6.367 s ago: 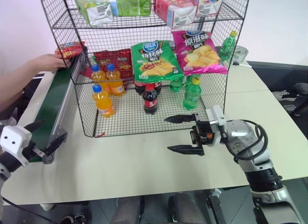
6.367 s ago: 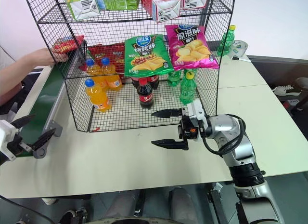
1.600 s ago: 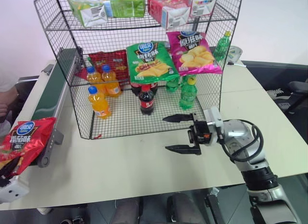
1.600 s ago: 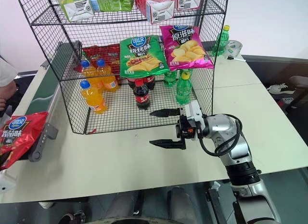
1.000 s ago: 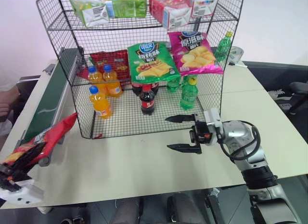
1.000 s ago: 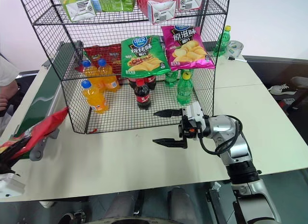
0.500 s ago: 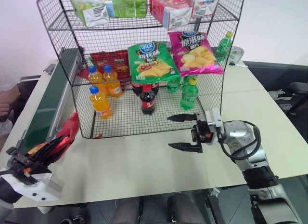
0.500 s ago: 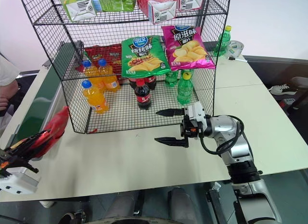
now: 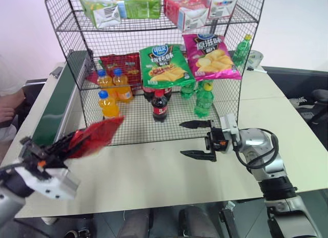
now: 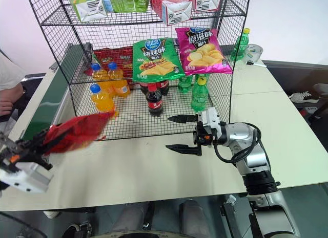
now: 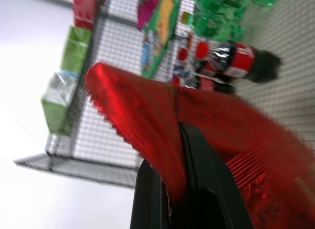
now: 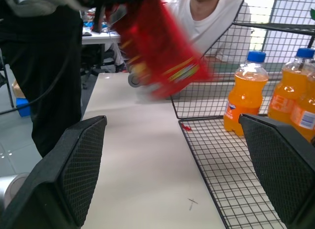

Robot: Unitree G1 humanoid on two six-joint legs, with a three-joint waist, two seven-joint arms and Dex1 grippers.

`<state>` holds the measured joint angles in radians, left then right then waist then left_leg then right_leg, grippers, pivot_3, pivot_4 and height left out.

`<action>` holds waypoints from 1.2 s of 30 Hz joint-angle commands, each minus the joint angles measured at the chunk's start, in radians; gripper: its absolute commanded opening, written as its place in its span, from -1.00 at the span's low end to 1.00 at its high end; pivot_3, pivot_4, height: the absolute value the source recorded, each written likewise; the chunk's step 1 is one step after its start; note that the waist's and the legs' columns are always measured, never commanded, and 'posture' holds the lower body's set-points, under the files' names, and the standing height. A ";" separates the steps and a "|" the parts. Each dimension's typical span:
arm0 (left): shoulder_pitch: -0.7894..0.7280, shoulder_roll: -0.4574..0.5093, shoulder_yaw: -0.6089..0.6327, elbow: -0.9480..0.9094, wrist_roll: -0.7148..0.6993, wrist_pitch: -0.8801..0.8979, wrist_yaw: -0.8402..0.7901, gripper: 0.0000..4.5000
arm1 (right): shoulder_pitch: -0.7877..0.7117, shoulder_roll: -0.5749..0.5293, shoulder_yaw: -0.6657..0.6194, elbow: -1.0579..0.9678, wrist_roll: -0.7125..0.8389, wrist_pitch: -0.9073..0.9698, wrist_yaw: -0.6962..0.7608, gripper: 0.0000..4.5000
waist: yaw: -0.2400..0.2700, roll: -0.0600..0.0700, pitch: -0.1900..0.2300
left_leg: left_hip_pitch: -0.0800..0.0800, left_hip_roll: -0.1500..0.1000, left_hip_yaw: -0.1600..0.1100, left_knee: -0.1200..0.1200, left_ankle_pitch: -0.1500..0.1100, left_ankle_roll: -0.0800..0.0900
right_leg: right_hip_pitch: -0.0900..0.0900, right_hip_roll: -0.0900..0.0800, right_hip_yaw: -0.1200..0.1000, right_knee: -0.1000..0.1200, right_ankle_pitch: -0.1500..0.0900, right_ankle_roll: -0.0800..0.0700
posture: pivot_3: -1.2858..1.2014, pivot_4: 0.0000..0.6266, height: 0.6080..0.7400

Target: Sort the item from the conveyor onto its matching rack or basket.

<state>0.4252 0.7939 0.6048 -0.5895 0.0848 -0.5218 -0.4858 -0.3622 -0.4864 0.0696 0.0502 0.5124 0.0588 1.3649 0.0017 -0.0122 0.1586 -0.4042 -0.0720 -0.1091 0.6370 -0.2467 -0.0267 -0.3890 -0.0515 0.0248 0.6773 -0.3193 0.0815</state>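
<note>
Our left gripper [image 9: 61,144] pinches the red crisp bag [image 9: 96,137], jaws pressed tight on its edge so it hangs up over the desk [image 9: 154,171], near the wire rack [image 9: 154,69]. Our right gripper [image 9: 197,139] waits beside, jaws spread wide, holding nothing.

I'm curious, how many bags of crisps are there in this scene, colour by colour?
Red: 2, the red crisp bag in the left claw and a second red bag on the rack
Green: 1, the green crisp bag
Pink: 1, the pink crisp bag
Total: 4
</note>
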 commanded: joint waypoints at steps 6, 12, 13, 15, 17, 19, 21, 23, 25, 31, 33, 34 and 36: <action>-0.340 0.155 -0.052 0.005 -0.091 0.124 -0.050 -0.98 | -0.011 0.002 -0.009 -0.001 -0.006 -0.012 -0.006 1.00 | -0.006 0.000 0.000 | 0.000 0.000 -0.001 0.000 0.000 0.000 | 0.000 0.000 0.000 0.001 0.000 0.000 | 0.03 -0.52 1.00; -0.606 0.238 -0.144 0.080 -0.101 0.163 -0.074 -0.98 | -0.014 0.011 -0.009 0.007 -0.013 -0.014 -0.010 1.00 | -0.020 0.001 0.001 | 0.000 0.000 0.000 -0.001 0.000 0.000 | -0.001 0.001 0.000 0.001 0.000 0.000 | 0.03 -0.52 1.00; -0.632 0.242 -0.149 0.097 -0.090 0.163 -0.075 -0.98 | -0.014 0.013 -0.009 0.007 -0.014 -0.014 -0.012 1.00 | -0.022 0.001 0.001 | 0.000 0.000 0.000 -0.001 0.000 -0.001 | -0.002 0.001 0.000 0.001 0.000 0.000 | 0.03 -0.52 1.00; -0.671 0.248 -0.160 0.137 -0.068 0.150 -0.074 -0.98 | -0.015 0.014 -0.008 0.008 -0.015 -0.014 -0.015 1.00 | -0.020 0.002 0.001 | 0.000 0.000 0.000 -0.002 0.001 -0.001 | -0.003 0.001 0.001 0.002 0.000 0.000 | 0.03 -0.52 1.00; -0.701 0.248 -0.177 0.192 -0.038 0.117 -0.073 -0.98 | -0.014 0.015 -0.007 0.006 -0.017 -0.015 -0.018 1.00 | -0.018 0.002 0.001 | 0.000 0.000 -0.001 -0.002 0.001 -0.001 | -0.003 0.002 0.001 0.003 0.000 0.000 | 0.03 -0.52 1.00; -0.723 0.252 -0.188 0.265 -0.002 0.054 -0.065 -0.98 | -0.014 0.016 -0.006 0.003 -0.018 -0.015 -0.022 1.00 | -0.016 0.002 0.001 | 0.001 0.000 -0.001 -0.002 0.001 -0.002 | -0.003 0.002 0.001 0.003 0.000 0.000 | 0.03 -0.52 1.00; -0.759 0.263 -0.199 0.364 0.045 -0.012 -0.041 -0.98 | -0.014 0.017 -0.006 0.002 -0.019 -0.014 -0.024 1.00 | -0.016 0.002 0.001 | 0.001 0.000 -0.001 -0.002 0.001 -0.002 | -0.003 0.002 0.001 0.003 0.000 0.000 | 0.03 -0.52 1.00; -0.810 0.265 -0.216 0.456 0.087 -0.059 -0.006 -0.98 | -0.013 0.017 -0.006 0.002 -0.020 -0.013 -0.026 1.00 | -0.015 0.002 0.001 | 0.000 0.000 -0.001 -0.002 0.001 -0.002 | -0.003 0.002 0.001 0.003 0.000 0.000 | 0.03 -0.52 1.00; -0.874 0.259 -0.263 0.543 0.131 -0.128 0.029 -0.98 | -0.012 0.018 -0.005 -0.002 -0.022 -0.011 -0.028 1.00 | -0.014 0.002 0.001 | 0.000 0.000 -0.001 -0.002 0.001 -0.002 | -0.003 0.002 0.001 0.004 0.000 0.000 | 0.03 -0.52 1.00; -0.958 0.252 -0.356 0.715 0.218 -0.287 0.097 -0.98 | -0.015 0.012 -0.013 -0.016 -0.018 -0.005 -0.038 1.00 | -0.015 0.002 0.001 | 0.000 0.000 -0.001 0.000 0.001 -0.002 | -0.003 0.001 0.001 0.004 0.000 0.000 | 0.03 -0.52 1.00; -1.023 0.274 -0.371 0.758 0.217 -0.306 0.105 -0.98 | -0.005 0.005 -0.015 -0.024 -0.017 -0.004 -0.040 1.00 | -0.015 0.002 0.001 | -0.001 0.000 -0.001 0.000 0.001 -0.002 | -0.004 0.002 0.001 0.005 0.000 0.001 | 0.03 -0.52 1.00; -1.049 0.284 -0.380 0.778 0.218 -0.321 0.108 -0.98 | -0.001 0.004 -0.015 -0.029 -0.016 -0.003 -0.042 1.00 | -0.015 0.001 0.002 | -0.001 0.000 -0.001 0.000 0.001 -0.002 | -0.005 0.002 0.000 0.005 0.000 0.001 | 0.03 -0.52 1.00; -1.091 0.294 -0.391 0.830 0.225 -0.341 0.118 -0.98 | 0.008 0.003 -0.014 -0.033 -0.017 -0.006 -0.045 1.00 | -0.016 0.001 0.002 | -0.003 0.000 -0.001 0.001 0.001 -0.002 | -0.006 0.002 0.000 0.006 0.000 0.001 | 0.03 -0.52 1.00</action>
<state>-0.6372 1.0606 0.1992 0.2190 0.3081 -0.8447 -0.3918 -0.3589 -0.4778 0.0698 0.0608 0.4846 0.0591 1.3212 -0.0141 -0.0110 0.1601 -0.4072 -0.0721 -0.1100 0.6382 -0.2456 -0.0284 -0.3951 -0.0497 0.0252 0.6831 -0.3192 0.0820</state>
